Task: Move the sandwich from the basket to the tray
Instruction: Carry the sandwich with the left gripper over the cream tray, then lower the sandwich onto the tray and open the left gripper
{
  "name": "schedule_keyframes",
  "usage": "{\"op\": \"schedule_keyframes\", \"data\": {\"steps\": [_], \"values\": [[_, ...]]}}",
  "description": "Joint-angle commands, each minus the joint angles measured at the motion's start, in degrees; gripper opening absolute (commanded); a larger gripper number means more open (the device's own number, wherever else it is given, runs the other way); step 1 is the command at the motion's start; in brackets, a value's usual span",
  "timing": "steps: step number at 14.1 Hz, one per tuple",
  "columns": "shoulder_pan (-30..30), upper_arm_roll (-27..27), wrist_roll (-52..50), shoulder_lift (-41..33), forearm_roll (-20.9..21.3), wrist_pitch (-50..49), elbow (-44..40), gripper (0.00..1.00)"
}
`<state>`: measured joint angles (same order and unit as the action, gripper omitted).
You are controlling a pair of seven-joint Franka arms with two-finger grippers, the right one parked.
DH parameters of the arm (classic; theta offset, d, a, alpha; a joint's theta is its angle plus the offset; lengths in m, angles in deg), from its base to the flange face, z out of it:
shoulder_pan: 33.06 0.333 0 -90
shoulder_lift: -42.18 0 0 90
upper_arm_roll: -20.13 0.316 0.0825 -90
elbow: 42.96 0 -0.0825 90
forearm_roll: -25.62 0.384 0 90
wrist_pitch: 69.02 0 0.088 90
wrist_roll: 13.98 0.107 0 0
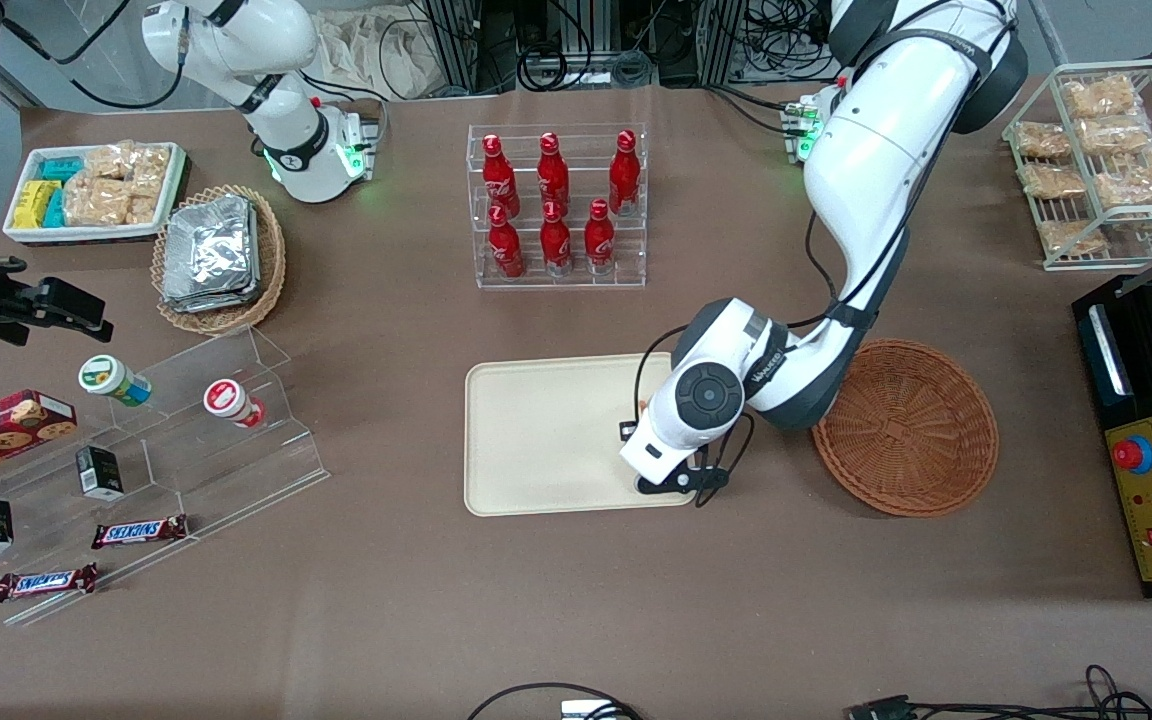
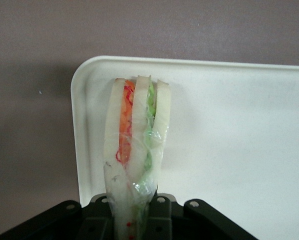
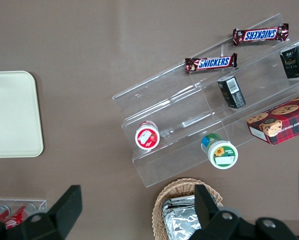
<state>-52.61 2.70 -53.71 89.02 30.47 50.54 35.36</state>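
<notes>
Front view: left arm's end effector low over cream tray, at tray's 4 o'clock corner; arm housing hides its load. Reddish-brown wicker basket beside tray, toward working arm's end of surface. Wrist view alone shows wrapped sandwich clenched in end effector, upright over tray corner.

From the front, the working arm's wrist housing covers the gripper and all but a sliver of the sandwich beneath it. In the wrist view the sandwich's base runs out of frame between the black finger mounts, so finger contact cannot be read. The tray under the gripper is cut off by that view's edges. The basket, beside the gripper, is partly covered by the arm.
</notes>
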Motion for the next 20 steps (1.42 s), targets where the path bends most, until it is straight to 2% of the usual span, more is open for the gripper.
{"op": "schedule_keyframes", "data": {"steps": [1, 3, 4, 7, 10, 12, 14, 17, 19, 20], "values": [[0.0, -0.1, 0.6, 1.7, 1.0, 1.6, -1.9, 0.04], [0.0, -0.1, 0.0, 2.0, 0.7, 1.6, -1.9, 0.50], [0.0, -0.1, 0.6, 1.9, 1.0, 1.6, -1.9, 0.99], [0.8, -0.1, 0.5, 0.9, 0.9, 1.1, -2.0, 1.00], [1.4, -0.1, 0.5, -3.9, 0.2, -3.9, -0.7, 1.00], [4.6, -0.7, 0.6, -10.0, -0.4, -4.0, 5.8, 1.00], [9.4, -4.0, 4.2, -18.2, -1.3, -0.6, 17.2, 1.00], [13.8, -5.5, 9.0, -30.1, -1.8, 5.6, 33.0, 1.00], [17.3, -5.5, 15.4, -34.3, -2.1, 1.4, 34.4, 1.00], [20.1, -5.5, 19.0, -35.3, -4.0, -2.3, 33.6, 1.00]]}}
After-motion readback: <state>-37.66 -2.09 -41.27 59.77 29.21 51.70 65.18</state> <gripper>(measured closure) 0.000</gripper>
